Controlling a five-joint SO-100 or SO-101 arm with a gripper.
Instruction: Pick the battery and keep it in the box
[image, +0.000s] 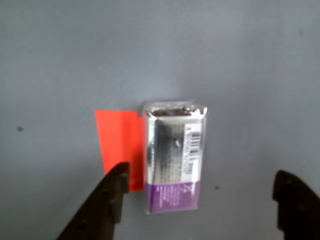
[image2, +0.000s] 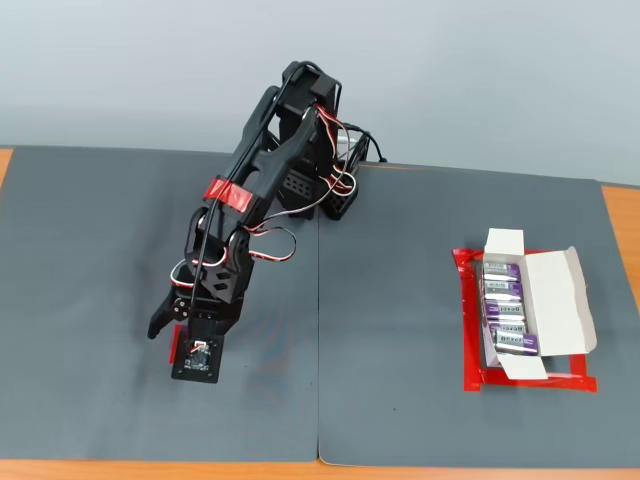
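Observation:
The battery (image: 174, 160) is silver with a purple band at its near end. It lies on the grey mat in the wrist view, its left side against a flat red tape patch (image: 119, 145). My gripper (image: 200, 172) is open, with one finger at each side of the battery's near end and not touching it. In the fixed view the gripper (image2: 175, 335) points down over the left mat, and the arm hides the battery. The white box (image2: 528, 305) lies open at the right with several purple-labelled cells inside.
The box sits inside a red tape rectangle (image2: 468, 330) on the right mat. The arm's base (image2: 325, 190) stands at the back centre. A seam (image2: 318, 340) runs between the two grey mats. The wooden table edge (image2: 620, 210) shows at the right.

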